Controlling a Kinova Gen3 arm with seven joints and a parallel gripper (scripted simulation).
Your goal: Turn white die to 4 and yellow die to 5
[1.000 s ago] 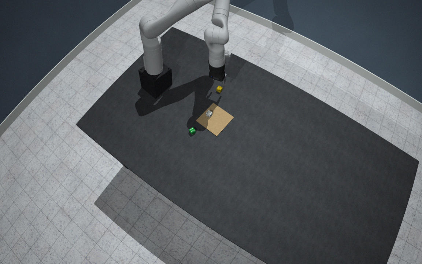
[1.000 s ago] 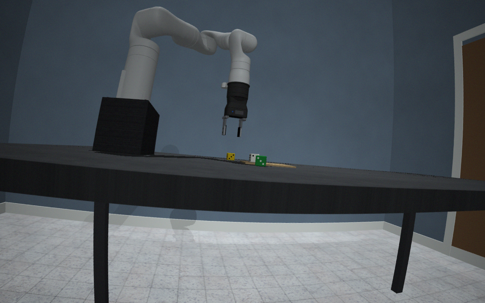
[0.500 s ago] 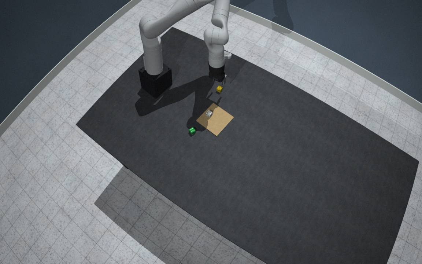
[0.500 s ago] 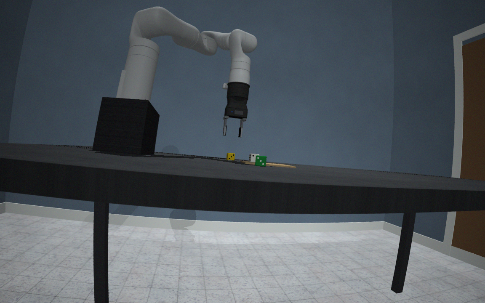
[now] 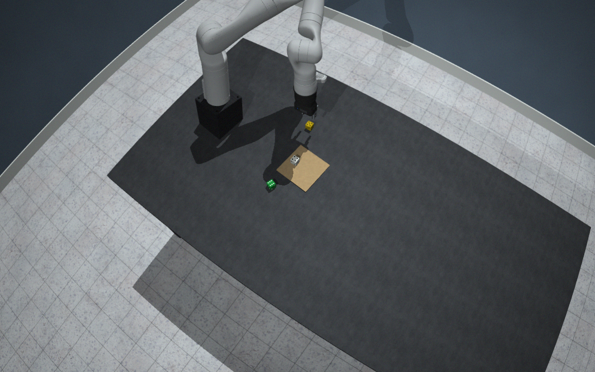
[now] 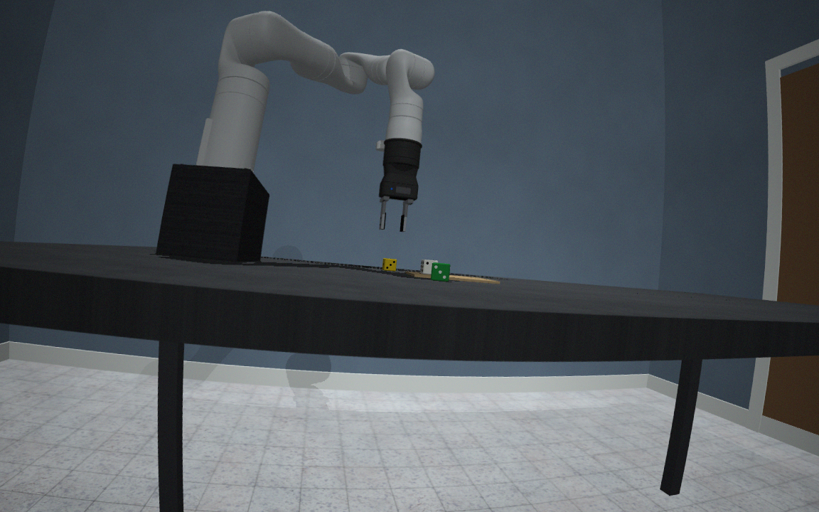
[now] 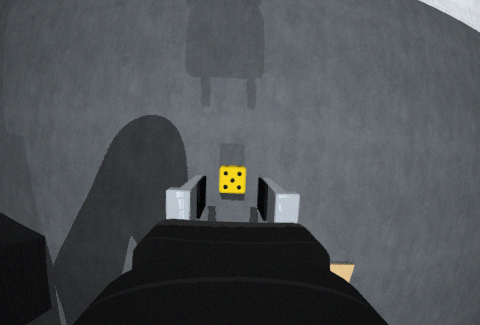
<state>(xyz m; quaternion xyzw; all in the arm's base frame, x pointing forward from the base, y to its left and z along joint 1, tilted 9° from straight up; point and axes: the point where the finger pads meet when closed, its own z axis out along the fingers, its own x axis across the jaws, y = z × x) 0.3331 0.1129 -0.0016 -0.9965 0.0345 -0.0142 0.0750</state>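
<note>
The yellow die (image 5: 309,125) (image 6: 389,264) (image 7: 232,180) lies flat on the dark table off the mat, with 5 on top. My gripper (image 6: 392,229) (image 7: 231,191) is open and empty, pointing down above the yellow die; in the wrist view the die shows between the fingertips, squared to them. The white die (image 5: 294,159) (image 6: 428,266) lies on the tan mat (image 5: 311,173) (image 6: 479,279) near its left edge; its top looks like 4, but is small in view. The green die (image 5: 270,184) (image 6: 440,272) lies on the table left of the mat, with 6 on top.
The arm's black base block (image 5: 219,115) (image 6: 209,213) stands on the table (image 5: 382,231) (image 6: 336,299) to the left of the dice. A corner of the mat (image 7: 342,270) shows at the lower right of the wrist view. The arm's shadow falls over part of the mat.
</note>
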